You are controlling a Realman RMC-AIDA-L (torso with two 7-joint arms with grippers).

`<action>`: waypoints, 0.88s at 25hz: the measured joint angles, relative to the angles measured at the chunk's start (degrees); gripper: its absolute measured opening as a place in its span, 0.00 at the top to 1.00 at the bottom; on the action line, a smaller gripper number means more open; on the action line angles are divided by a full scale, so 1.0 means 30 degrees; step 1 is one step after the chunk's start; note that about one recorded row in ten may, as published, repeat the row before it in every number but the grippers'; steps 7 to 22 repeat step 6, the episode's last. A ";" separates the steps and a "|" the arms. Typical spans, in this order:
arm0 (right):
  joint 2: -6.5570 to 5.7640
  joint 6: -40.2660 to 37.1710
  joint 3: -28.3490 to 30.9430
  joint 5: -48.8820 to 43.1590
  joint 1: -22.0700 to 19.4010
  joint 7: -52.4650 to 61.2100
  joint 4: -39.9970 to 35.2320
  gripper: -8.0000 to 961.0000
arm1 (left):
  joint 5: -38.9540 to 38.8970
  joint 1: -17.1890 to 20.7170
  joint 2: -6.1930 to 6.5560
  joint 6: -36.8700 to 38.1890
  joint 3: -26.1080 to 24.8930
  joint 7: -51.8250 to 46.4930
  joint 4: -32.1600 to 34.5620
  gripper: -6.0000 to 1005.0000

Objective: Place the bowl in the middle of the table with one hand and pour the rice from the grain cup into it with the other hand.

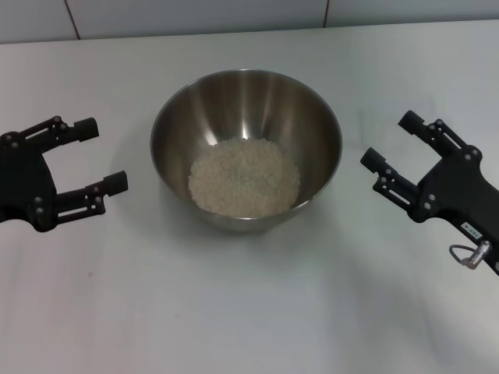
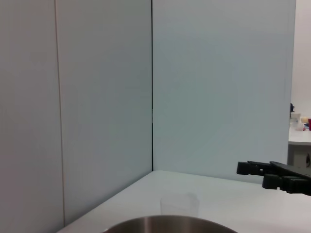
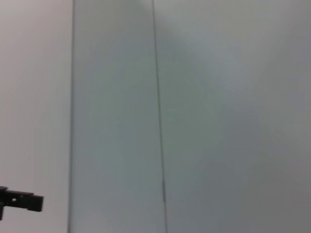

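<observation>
The steel bowl (image 1: 173, 117) stands in the middle of the white table (image 1: 249, 312), and its rim (image 2: 170, 224) also shows in the left wrist view. A heap of pale rice (image 1: 244, 176) lies in its bottom. My left gripper (image 1: 101, 154) hovers open and empty to the left of the bowl. On the bowl's other side my right gripper (image 1: 391, 140) is open too, holding nothing. The clear grain cup (image 2: 179, 204) shows only in the left wrist view, upright on the table beyond the bowl's rim and apart from both grippers.
Pale wall panels (image 1: 195, 15) rise behind the table's far edge. In the left wrist view, the right gripper's black fingers (image 2: 274, 175) show beyond the bowl. A desk with small items (image 2: 299, 131) stands far off.
</observation>
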 joint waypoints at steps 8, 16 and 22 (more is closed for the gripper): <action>-0.0057 -0.0059 -0.0656 -0.0136 0.0485 0.0118 -0.0364 0.21 | 0.0080 0.0183 -0.0004 0.0160 0.0010 0.0339 -0.0639 0.18; -0.0057 -0.0059 -0.0656 -0.0136 0.0485 0.0118 -0.0364 0.21 | 0.0080 0.0183 -0.0004 0.0160 0.0010 0.0339 -0.0639 0.18; -0.0057 -0.0059 -0.0656 -0.0136 0.0485 0.0118 -0.0364 0.21 | 0.0080 0.0183 -0.0004 0.0160 0.0010 0.0339 -0.0639 0.18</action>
